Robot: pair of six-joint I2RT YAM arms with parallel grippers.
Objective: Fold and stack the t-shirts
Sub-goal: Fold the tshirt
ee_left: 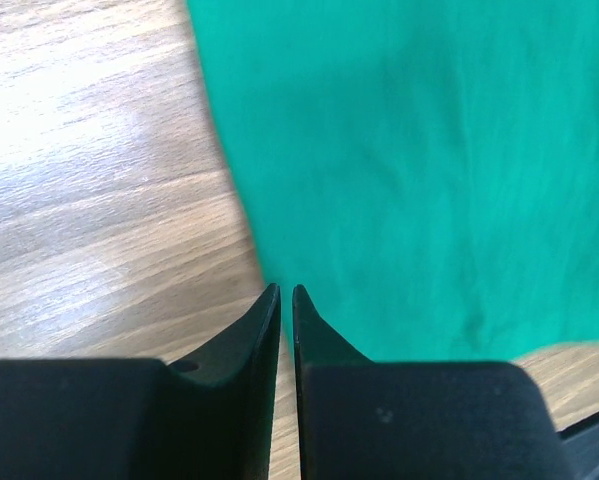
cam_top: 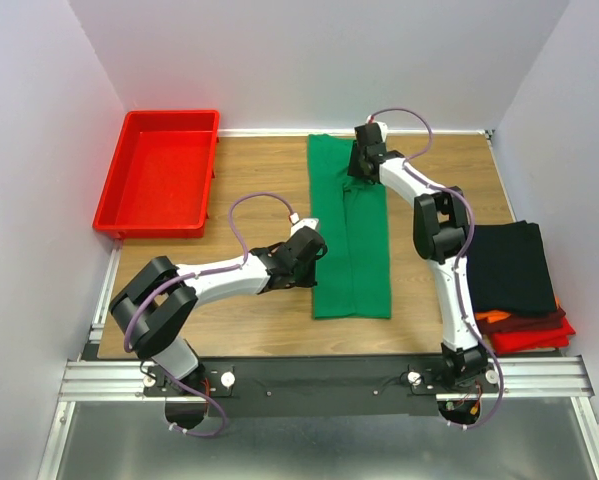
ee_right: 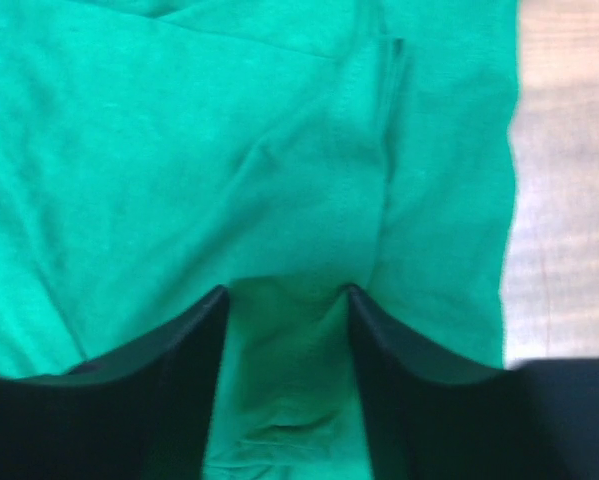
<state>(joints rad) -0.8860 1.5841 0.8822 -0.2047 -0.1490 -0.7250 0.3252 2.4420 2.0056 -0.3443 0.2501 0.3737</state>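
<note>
The bright green t-shirt (cam_top: 351, 262) lies as a long narrow strip down the middle of the table (cam_top: 259, 170). My left gripper (cam_top: 317, 250) sits at the strip's left edge, about halfway along. In the left wrist view its jaws (ee_left: 286, 290) are almost together, and both green cloth and wood show through the thin slit. The tips touch the edge of the green cloth (ee_left: 429, 150), and I cannot tell whether it is caught. My right gripper (cam_top: 362, 170) presses down on the strip's far right part. It is open (ee_right: 284, 290), with a ridge of green cloth (ee_right: 179, 150) bunched between the fingers.
A folded black t-shirt (cam_top: 509, 265) tops a stack at the right edge, with dark red, orange and red ones (cam_top: 529, 335) under it. A rigid red tray (cam_top: 169, 116) stands at the far left corner. White walls close in the table on three sides.
</note>
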